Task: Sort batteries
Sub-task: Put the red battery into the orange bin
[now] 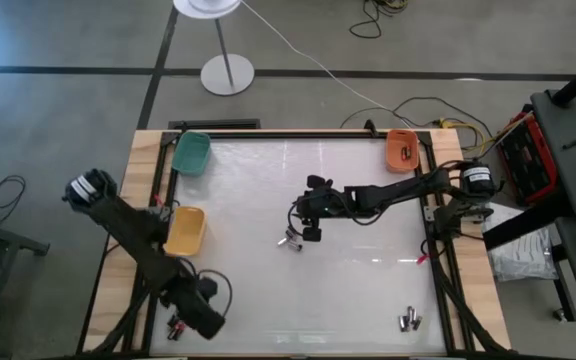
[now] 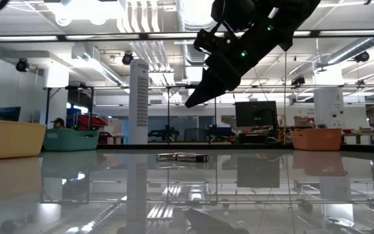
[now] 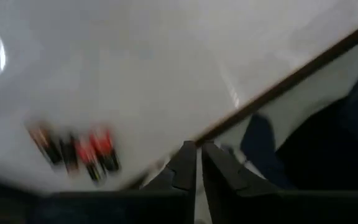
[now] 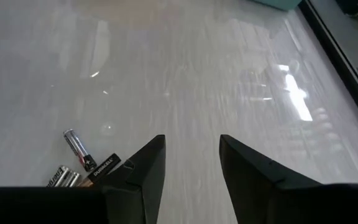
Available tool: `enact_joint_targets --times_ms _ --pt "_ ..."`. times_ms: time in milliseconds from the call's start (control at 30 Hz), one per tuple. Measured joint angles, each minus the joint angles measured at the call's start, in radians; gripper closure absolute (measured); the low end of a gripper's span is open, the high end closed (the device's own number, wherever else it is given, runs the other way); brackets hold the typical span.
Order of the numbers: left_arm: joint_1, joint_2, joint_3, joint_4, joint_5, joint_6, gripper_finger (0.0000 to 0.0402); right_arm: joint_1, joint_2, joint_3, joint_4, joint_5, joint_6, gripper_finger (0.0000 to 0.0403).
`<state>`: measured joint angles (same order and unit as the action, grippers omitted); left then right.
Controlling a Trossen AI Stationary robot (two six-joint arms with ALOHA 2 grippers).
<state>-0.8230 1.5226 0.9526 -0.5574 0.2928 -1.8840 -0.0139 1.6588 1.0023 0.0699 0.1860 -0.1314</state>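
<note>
Right gripper (image 4: pixel 191 163), fingers apart and empty, hangs tilted above the batteries (image 4: pixel 79 163) mid-table.

**Parted fingers above a small cluster of batteries**

The right gripper (image 4: pixel 191 163) shows its two dark fingers (image 4: pixel 143 171) spread, a clear gap between them, nothing held. Just beside one finger lie a few batteries (image 4: pixel 79 163) — one silver-grey and dark cylinder lies apart from the rest, which are half hidden behind the finger. The pale table (image 4: pixel 216 68) carries bright glare streaks.
</note>
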Motion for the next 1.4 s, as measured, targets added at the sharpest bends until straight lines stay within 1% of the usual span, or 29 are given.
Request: enact_joint_targets --times_ms 100,167,267,400,500,533,567,667,700,800,867,900,1033,1200,1400 --pt "-0.003 0.075 0.056 -0.005 0.108 -0.053 0.0369 0.0 0.0 0.0 0.017 0.0 0.0 0.0252" --pt "-0.009 0.122 0.085 -0.017 0.153 -0.066 0.0354 0.0 0.0 0.0 0.02 -0.001 0.0 0.0249" --pt "-0.023 0.184 0.117 -0.016 0.167 -0.068 0.033 0.0 0.0 0.0 0.017 -0.001 0.013 0.0246" --pt "-0.062 0.254 0.12 -0.02 0.172 -0.072 0.0307 0.001 0.0 -0.004 0.014 -0.002 0.056 0.0248" --pt "-0.101 0.295 0.12 -0.035 0.236 -0.127 0.0299 0.006 0.0 -0.015 0.01 -0.002 0.08 0.0254" --pt "-0.114 0.305 0.123 -0.041 0.242 -0.142 0.0297 0.007 0.0 -0.019 0.01 -0.002 0.086 0.0256" --pt "-0.123 0.311 0.129 -0.042 0.236 -0.149 0.0296 0.01 0.0 -0.021 0.01 -0.002 0.093 0.0258" --pt "-0.134 0.302 0.15 -0.047 0.152 -0.15 0.0293 0.015 0.0 -0.024 0.009 -0.002 0.119 0.0264" --pt "-0.134 0.294 0.156 -0.068 0.139 -0.155 0.0291 0.016 0.0 -0.024 0.009 -0.002 0.122 0.0265" --pt "-0.133 0.277 0.168 -0.192 0.164 -0.179 0.0287 0.018 0.0 -0.024 0.01 -0.002 0.129 0.0268" --pt "-0.136 0.27 0.165 -0.235 0.174 -0.174 0.0283 0.018 0.0 -0.025 0.01 -0.002 0.14 0.0269" --pt "-0.136 0.266 0.162 -0.238 0.168 -0.162 0.028 0.018 0.0 -0.025 0.009 -0.002 0.145 0.0268" --pt "-0.131 0.257 0.161 -0.21 0.088 -0.124 0.0272 0.018 0.0 -0.028 0.009 -0.002 0.158 0.0261" --pt "-0.13 0.264 0.157 -0.222 0.095 -0.134 0.0271 0.018 0.0 -0.028 0.009 -0.002 0.157 0.0251" --pt "-0.129 0.269 0.146 -0.2 0.09 -0.136 0.027 0.018 0.0 -0.028 0.01 -0.002 0.155 0.0246"
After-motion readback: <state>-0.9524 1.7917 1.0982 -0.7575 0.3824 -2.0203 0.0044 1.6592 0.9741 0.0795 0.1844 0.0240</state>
